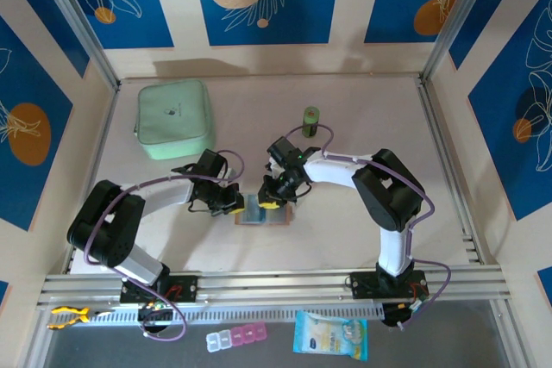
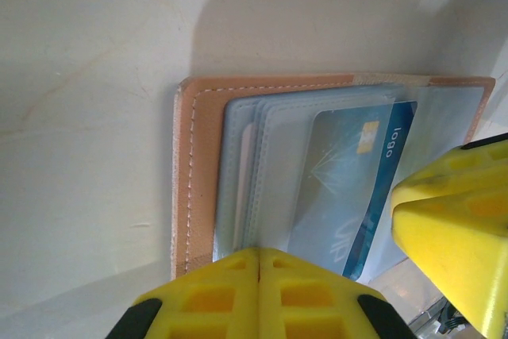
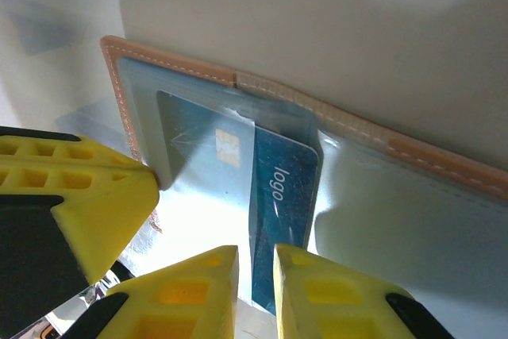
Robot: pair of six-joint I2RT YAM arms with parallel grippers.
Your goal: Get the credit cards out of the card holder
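Left wrist, nearest: my left gripper (image 2: 259,275), yellow ribbed fingers clenched with nothing between them, tips at the near edge of the holder.
Left wrist, holder: the tan stitched bifold card holder (image 2: 194,180) lies open and flat on the pale marbled table (image 2: 87,117), its grey-blue clear pockets facing up.
Left wrist, card: a dark blue credit card (image 2: 349,172) with a gold chip and the white word "logo" sits under a cloudy sleeve.
Left wrist, cut off: one of my right gripper's fingers (image 2: 452,228) covers the holder's lower right corner.
Right wrist, nearest: my right gripper (image 3: 255,271), jaws a narrow gap apart. The card's end runs into that gap, and I cannot tell if it is pinched.
Right wrist, card: half under the sleeve and half bare (image 3: 282,188).
Right wrist, edges: the holder's tan rim (image 3: 182,65) runs off the frame on the right. Other cards are hard to make out.
Top, place: the holder (image 1: 254,213) lies mid-table between both grippers (image 1: 231,204) (image 1: 272,200).
Top, room: a mint-green zip case (image 1: 175,118) and a small green cylinder (image 1: 310,118) stand well apart behind it. There is bare table in front of the holder.
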